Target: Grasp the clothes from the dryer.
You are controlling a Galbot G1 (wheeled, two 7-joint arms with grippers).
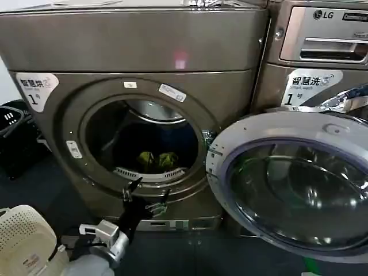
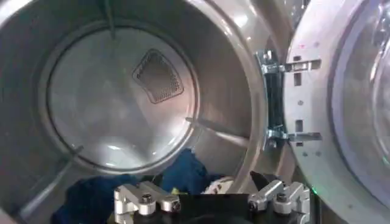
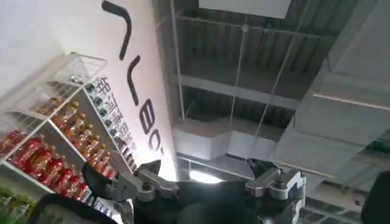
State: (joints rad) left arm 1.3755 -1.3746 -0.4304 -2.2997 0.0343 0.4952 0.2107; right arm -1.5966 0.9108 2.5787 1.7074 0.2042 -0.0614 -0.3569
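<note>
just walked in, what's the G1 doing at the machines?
It's going after the clothes, a lime garment on the drum floor of the dryer, whose door hangs open to the right. The left gripper is open just below the porthole rim, not yet inside and holding nothing. The right gripper is open and idle, pointing up at the ceiling.

The dryer (image 1: 138,86) mouth gapes unblocked; its door (image 1: 293,184) hangs aside.
</note>
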